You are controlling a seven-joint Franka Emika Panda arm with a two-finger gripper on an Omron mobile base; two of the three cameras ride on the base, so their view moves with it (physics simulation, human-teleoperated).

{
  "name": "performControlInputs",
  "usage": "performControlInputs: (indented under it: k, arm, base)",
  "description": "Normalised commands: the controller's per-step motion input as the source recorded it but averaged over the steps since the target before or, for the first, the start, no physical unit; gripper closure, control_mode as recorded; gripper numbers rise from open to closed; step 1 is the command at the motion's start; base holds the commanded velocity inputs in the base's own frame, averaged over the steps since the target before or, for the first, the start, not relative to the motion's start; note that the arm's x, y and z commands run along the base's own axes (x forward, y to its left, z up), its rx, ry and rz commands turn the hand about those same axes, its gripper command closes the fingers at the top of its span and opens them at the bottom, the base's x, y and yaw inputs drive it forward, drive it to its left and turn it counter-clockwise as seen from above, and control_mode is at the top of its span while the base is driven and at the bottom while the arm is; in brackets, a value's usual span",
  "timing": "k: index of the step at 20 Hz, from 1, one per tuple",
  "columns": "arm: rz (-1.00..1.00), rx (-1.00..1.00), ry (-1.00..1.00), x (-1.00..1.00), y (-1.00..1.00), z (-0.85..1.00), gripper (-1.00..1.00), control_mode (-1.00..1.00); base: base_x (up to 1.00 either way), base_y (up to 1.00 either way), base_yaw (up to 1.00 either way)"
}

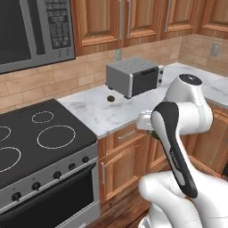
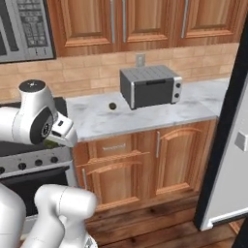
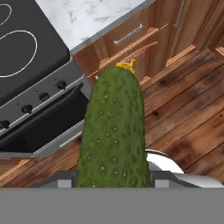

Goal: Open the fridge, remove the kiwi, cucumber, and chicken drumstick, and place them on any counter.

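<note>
Kiwi (image 2: 112, 105) already on table (image 2: 160, 116), beside toaster (image 2: 150, 86). Pincer grips cucumber (image 3: 113, 131), held above floor near stove (image 3: 26, 48). Cucumber placement and drumstick retrieval appear outstanding.

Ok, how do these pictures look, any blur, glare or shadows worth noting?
Left base view: soft and slightly blurry, even light, faint shadow under the toaster. Right base view: the same softness, no glare on the counter. Hand view: the cucumber looms large and close, its bumps sharp.

Cucumber held off the counter, kiwi resting on it

The bumpy dark-green cucumber (image 3: 113, 131) with a yellow tip stands lengthwise over wooden floor; the tiny dark brown kiwi (image 2: 112, 105) sits on the white marble counter (image 2: 145, 118).
</note>
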Motion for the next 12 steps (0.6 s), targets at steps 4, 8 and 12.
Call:
performControlInputs:
  k: [4, 8, 12]
  arm:
    - [0.00, 0.00, 0.00, 0.00, 0.00, 0.00, 1.00, 1.00]
    - [0.00, 0.00, 0.00, 0.00, 0.00, 0.00, 1.00, 1.00]
    - [0.00, 0.00, 0.00, 0.00, 0.00, 0.00, 1.00, 1.00]
  base:
    - [1.00, -0.18, 0.00]
    - [1.00, -0.08, 0.00]
    - [1.00, 0.12, 0.02]
